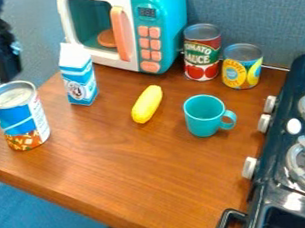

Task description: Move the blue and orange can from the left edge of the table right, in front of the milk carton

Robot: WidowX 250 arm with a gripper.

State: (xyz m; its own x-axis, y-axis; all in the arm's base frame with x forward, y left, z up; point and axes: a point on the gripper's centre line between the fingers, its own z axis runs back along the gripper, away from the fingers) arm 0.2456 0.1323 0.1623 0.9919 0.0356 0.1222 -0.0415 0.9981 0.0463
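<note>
The black gripper (3, 55) hangs at the upper left, above and behind the blue-and-white can (23, 117), apart from everything on the table. That can stands at the table's left edge. To its right is an upright blue-and-white milk carton (79, 78). A yellow, elongated toy (147, 104) lies near the middle, with a teal cup (205, 115) upright to its right, handle facing right. Behind the cup stand a tomato sauce can (202, 52) and a yellow-labelled can (242, 66).
A teal and white toy microwave (129, 30) with an orange handle stands at the back, by a grey-blue partition. The wooden table (119, 164) meets a dark toy stove (281, 175) with white knobs on the right.
</note>
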